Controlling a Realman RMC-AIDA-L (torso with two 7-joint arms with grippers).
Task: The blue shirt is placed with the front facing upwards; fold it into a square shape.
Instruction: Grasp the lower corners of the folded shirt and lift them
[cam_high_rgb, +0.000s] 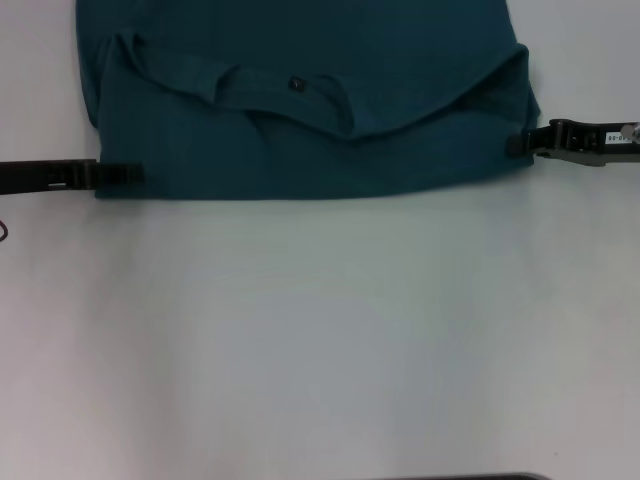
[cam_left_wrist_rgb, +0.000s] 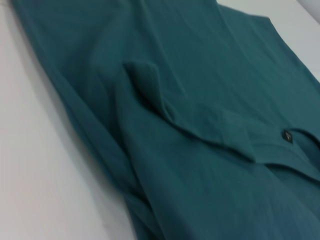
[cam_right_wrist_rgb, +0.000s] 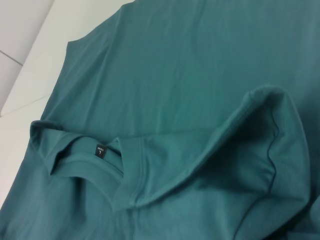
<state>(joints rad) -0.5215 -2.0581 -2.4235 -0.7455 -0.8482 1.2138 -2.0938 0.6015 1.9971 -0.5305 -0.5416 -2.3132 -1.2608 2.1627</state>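
While the white table (cam_high_rgb: 320, 340) lay bare in front, the blue shirt (cam_high_rgb: 300, 90) sat at its far side, folded over, collar and black neck label (cam_high_rgb: 296, 85) showing. Its soft cotton looked matte and rumpled. The left gripper (cam_high_rgb: 125, 174) and right gripper (cam_high_rgb: 518, 143) touched opposite edges; whether either pinched cloth, I couldn't tell. Moving both evenly would, I judged, keep the fold square.
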